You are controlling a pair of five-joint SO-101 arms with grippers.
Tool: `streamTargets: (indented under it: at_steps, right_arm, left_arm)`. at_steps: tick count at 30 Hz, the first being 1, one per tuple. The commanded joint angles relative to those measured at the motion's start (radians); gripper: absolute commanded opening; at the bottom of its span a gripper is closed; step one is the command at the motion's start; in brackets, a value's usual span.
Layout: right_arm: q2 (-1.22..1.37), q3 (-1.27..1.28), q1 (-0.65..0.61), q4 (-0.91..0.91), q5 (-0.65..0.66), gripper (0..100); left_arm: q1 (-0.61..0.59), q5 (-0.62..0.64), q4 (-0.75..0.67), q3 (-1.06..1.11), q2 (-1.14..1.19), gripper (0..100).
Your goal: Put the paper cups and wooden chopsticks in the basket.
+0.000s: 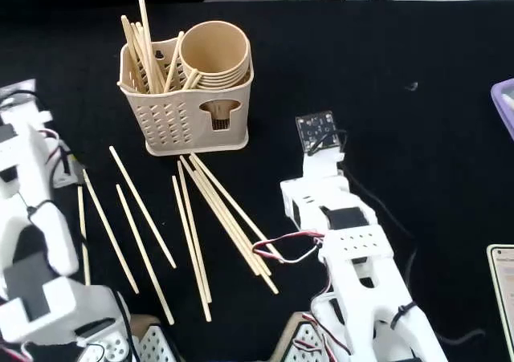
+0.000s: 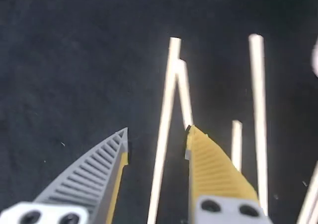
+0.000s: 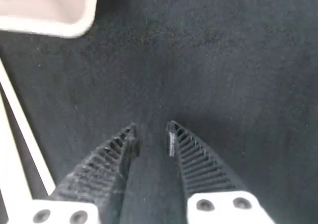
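We find the left gripper [image 2: 156,129] partly open and empty, with one wooden chopstick [image 2: 167,95] running lengthwise between its fingers [image 2: 213,169] — seemingly just below them — nearest this arm.

Stacked tan paper cups [image 1: 214,50] and upright wooden chopsticks [image 1: 146,50] fill the beige basket [image 1: 181,121]; loose chopsticks [image 1: 233,224] lie scattered before it.
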Motion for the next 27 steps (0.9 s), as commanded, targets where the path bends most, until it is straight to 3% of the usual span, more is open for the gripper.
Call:
streamTargets:
  at_steps: [1, 12, 19, 27]
  right_arm:
    - [-0.030, 0.013, 0.012, -0.055, 0.011, 9.6]
    - [-0.030, 0.018, -0.026, -0.049, 0.012, 9.6]
    - [-0.030, 0.018, -0.025, -0.048, 0.012, 9.6]
    - [-0.033, 0.018, -0.026, -0.046, 0.012, 9.6]
  left_arm:
    - [-0.013, -0.003, -0.084, -0.058, 0.069, 20]
    - [0.042, 0.003, -0.135, -0.065, 0.138, 19]
    - [0.048, 0.041, 0.038, -0.188, 0.147, 20]
    - [0.047, 0.035, -0.083, -0.101, 0.150, 28]
